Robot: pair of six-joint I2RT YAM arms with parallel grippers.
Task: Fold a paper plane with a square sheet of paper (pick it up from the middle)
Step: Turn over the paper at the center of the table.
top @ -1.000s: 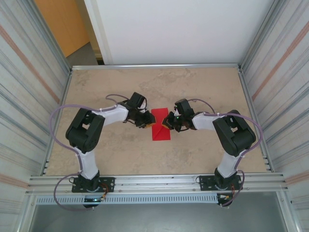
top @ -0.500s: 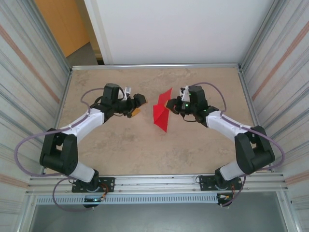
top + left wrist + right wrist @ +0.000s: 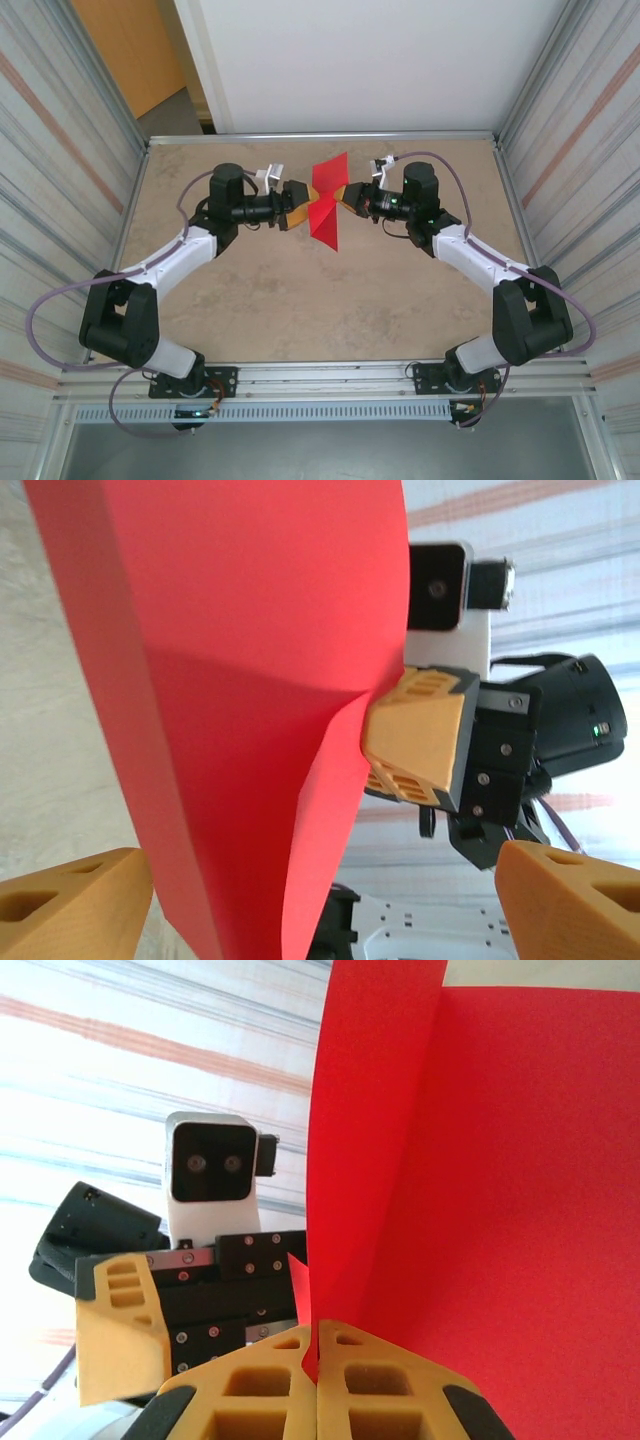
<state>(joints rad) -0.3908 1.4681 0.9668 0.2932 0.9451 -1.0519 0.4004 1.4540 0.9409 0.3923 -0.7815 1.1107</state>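
Left fingers (image 3: 292,205) are spread wide with nothing in them. In the left wrist view both orange tips sit at the bottom corners, and the red sheet of paper (image 3: 250,680) hangs down in the gap between them. Can't tell if either tip is actually touching it.

The sheet itself is up in the air above the desk (image 3: 330,300), right between the two sets of fingers. It stands more or less on edge, with a crease through it so it looks like two angled panels, and a pointed corner hangs down on the near side.

Right fingers (image 3: 318,1365) are pinched fully shut on the paper's right edge, carrying it all on their own. From the right wrist view, the paper rises straight up out of the closed tips.
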